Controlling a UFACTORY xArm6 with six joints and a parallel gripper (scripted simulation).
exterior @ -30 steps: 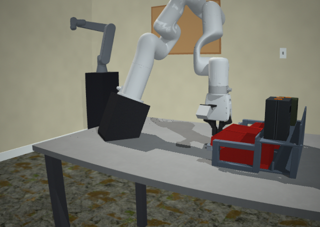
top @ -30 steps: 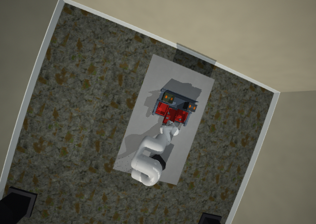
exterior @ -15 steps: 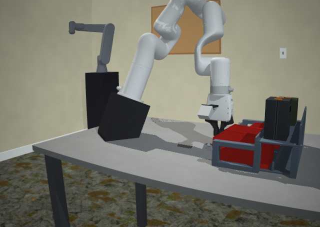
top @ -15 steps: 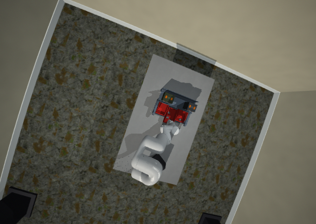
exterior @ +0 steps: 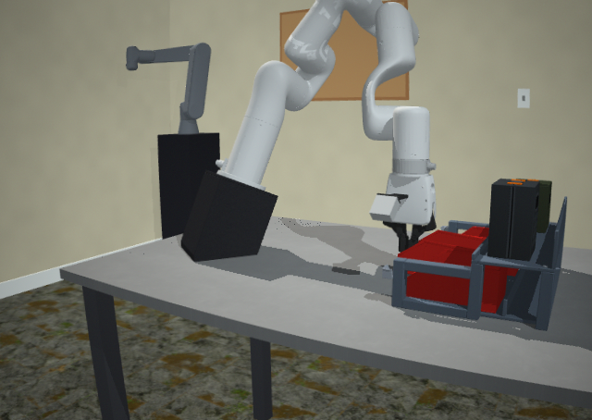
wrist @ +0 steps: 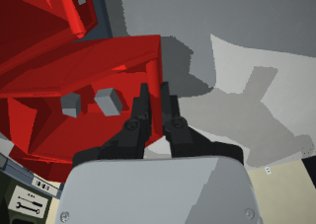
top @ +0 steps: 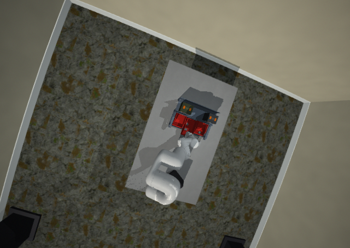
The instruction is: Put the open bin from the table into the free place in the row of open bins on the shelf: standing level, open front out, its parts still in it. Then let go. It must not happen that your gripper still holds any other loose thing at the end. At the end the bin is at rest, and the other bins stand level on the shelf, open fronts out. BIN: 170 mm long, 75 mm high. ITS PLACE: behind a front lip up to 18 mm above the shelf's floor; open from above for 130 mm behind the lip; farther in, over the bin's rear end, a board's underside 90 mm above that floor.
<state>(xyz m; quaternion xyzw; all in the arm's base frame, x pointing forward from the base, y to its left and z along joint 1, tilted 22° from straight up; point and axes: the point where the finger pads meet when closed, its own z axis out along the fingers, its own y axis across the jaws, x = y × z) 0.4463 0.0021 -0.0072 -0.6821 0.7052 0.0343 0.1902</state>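
Pinching front wall of red bin, hand is hiding fingertips behind bin in exterior view.

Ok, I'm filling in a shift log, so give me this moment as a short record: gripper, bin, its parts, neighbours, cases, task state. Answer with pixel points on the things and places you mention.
gripper: closed on the middle bin's front wall (exterior: 416, 236) (wrist: 157, 108)
middle bin: red (top: 191, 124) (wrist: 94, 53), between its neighbours, front end jutting past theirs
parts: two grey blocks visible inside the middle bin
neighbours: two red bins, one each side
cases: a green one (top: 186, 107) and a dark one (top: 213, 118) on the upper board
task state: bin not released
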